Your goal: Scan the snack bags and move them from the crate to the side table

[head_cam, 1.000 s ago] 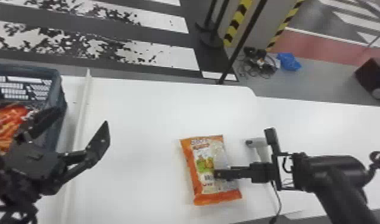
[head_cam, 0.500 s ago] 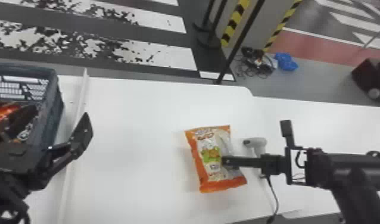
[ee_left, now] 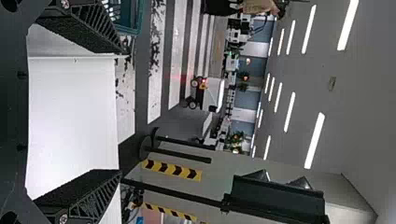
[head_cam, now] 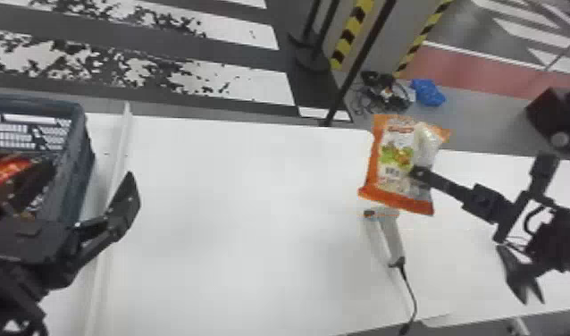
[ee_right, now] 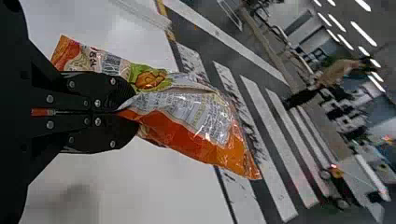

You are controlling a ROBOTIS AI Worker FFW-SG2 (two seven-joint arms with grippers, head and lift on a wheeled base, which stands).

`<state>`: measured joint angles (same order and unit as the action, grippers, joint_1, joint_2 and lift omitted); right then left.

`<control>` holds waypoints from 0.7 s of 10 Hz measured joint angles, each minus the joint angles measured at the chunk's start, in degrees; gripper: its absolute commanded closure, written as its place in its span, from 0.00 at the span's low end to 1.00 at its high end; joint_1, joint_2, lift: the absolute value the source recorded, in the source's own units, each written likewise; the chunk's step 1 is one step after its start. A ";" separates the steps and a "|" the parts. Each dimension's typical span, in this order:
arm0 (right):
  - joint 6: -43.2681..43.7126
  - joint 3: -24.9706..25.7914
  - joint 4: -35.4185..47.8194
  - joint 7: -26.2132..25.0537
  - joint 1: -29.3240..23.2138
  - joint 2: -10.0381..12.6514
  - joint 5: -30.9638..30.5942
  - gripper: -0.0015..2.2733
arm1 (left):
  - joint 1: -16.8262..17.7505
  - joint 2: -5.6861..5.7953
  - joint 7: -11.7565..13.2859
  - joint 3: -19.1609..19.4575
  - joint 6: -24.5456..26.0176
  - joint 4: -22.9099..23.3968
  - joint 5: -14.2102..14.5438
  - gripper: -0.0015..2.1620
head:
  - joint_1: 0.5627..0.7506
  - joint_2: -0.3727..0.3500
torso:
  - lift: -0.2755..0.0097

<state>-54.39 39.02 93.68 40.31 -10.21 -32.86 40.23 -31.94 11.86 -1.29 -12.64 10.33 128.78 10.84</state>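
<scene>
Right jaws clenched on snack bag (head_cam: 393,154) — left jaws parted near crate (head_cam: 72,178).

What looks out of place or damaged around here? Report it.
A tangle of cables lies on the floor by the striped-edged pillar, beside a crumpled blue item; it looks like stray clutter. The snack bag is creased at the right gripper, seemingly just from the grip. No tear or spill shows.

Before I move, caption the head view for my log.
Right claw gripping an orange-edged snack bag over the white table near the scanner, left claw open at the crate.
</scene>
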 measured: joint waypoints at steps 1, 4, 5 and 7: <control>9.54 1.58 -5.85 -4.88 1.48 0.63 0.24 0.99 | -0.33 0.16 -0.03 0.03 0.00 0.42 -0.41 0.03 | 0.70 0.03 | 0.66; 26.99 3.36 -19.23 -18.43 3.56 0.59 -0.90 0.99 | -0.97 0.75 0.28 0.54 0.00 1.13 -0.71 0.03 | 0.70 0.03 | 0.66; 31.17 2.58 -22.11 -23.16 3.66 0.59 -1.79 0.99 | -0.82 0.76 0.31 0.37 0.00 1.27 -0.73 0.03 | 0.70 0.03 | 0.66; 39.51 -0.21 -30.50 -26.98 5.49 0.41 -2.44 0.98 | -0.67 0.82 0.40 -0.05 0.16 1.46 -0.66 0.03 | 0.70 0.03 | 0.66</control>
<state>-14.88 38.80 63.18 13.32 -4.72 -32.45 37.80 -32.61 12.68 -0.89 -12.69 10.49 130.24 10.18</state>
